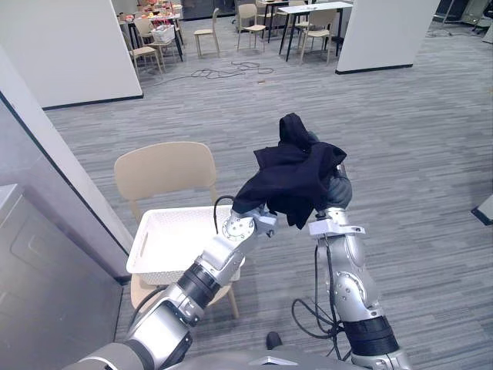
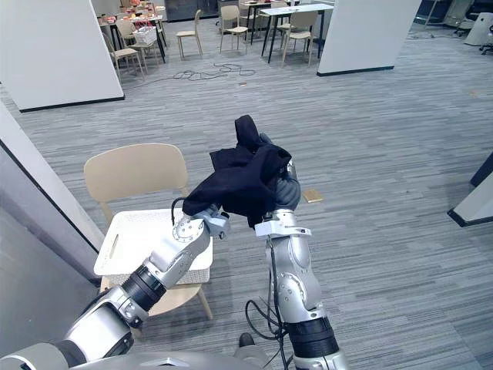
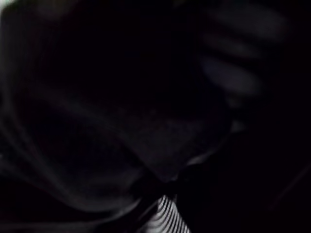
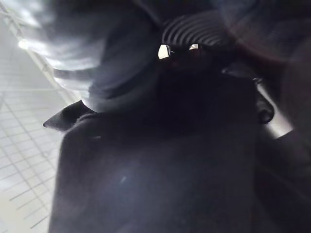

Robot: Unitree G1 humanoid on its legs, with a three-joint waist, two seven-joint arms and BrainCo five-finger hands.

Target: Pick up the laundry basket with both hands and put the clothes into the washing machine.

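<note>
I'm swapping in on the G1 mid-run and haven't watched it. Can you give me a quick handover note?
Left hand and right hand: both raised, with the black garment draped over them; grip hidden by cloth.
White laundry basket sits on the beige chair, no clothes showing inside.
Done: garment is out of the basket, up in the air beside it.
Left: put it into the grey washing machine at the robot's left.

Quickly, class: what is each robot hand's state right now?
Left hand: cannot be told, buried under the black garment.
Right hand: cannot be told, its front also covered by the garment.
</note>
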